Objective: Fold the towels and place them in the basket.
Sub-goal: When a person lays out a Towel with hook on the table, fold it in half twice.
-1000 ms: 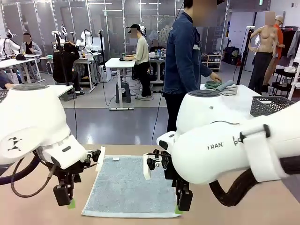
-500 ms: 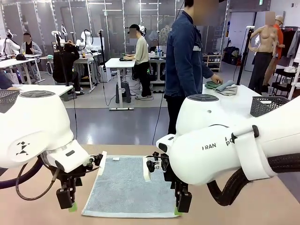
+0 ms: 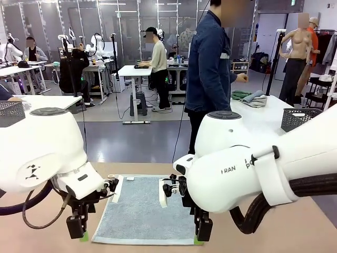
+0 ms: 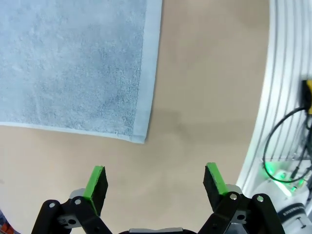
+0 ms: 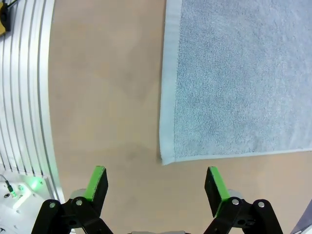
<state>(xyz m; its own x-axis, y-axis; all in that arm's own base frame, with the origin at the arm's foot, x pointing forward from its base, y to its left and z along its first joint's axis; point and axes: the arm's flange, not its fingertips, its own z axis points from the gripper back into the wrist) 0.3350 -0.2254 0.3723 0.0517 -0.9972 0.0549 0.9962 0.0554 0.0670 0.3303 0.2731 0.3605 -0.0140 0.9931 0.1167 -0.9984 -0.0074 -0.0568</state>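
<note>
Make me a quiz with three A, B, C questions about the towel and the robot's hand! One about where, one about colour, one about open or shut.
1. Where is the towel?
A. Spread flat on the table
B. Hanging on a chair
C. Rolled up on the floor

2. What colour is the towel?
A. Red
B. Black
C. Pale blue-grey

3. What is the left gripper doing?
A. Shut on the towel
B. Open, holding nothing
C. Shut on a cup

Answers:
1 A: the towel lies unfolded on the tan table top.
2 C: its cloth is pale blue-grey in every view.
3 B: its green pads stand wide apart over bare table, just off the towel's corner.
</note>
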